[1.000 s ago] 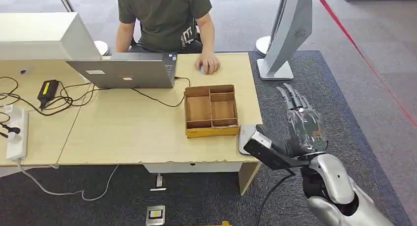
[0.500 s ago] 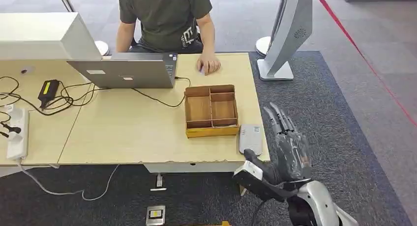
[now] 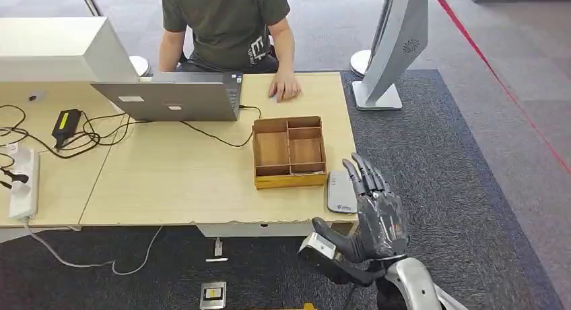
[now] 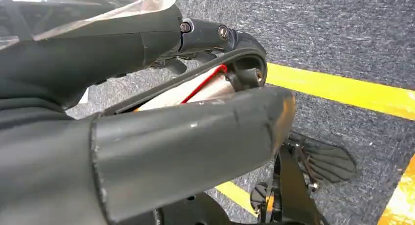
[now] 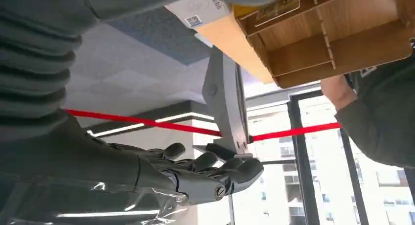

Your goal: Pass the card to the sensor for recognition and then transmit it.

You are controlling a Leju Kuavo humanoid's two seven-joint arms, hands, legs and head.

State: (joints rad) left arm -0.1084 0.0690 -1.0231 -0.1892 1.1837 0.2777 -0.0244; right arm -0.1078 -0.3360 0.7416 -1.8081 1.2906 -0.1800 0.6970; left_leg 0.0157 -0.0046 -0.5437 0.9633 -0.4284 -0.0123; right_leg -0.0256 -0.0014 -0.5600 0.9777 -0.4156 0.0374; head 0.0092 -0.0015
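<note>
Grey and flat, the sensor (image 3: 341, 191) lay at the desk (image 3: 182, 182) corner just right of the wooden tray (image 3: 289, 152), its long axis running away from the robot. The right hand (image 3: 369, 212) hovered just beside it, off the desk edge, fingers (image 3: 363, 175) straight and slightly apart, holding nothing I could see. Where the card was, I could not tell; the left hand (image 4: 147, 112) hung low over the floor, its grip unclear.

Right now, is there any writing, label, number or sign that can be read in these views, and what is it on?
None can be read.
White print on the person's shirt: partly hidden, unreadable.
Small print on the grey sensor: too small.
Code sticker and faint print on the sensor's underside: blurred.
Stickers on the laptop: too small.
</note>
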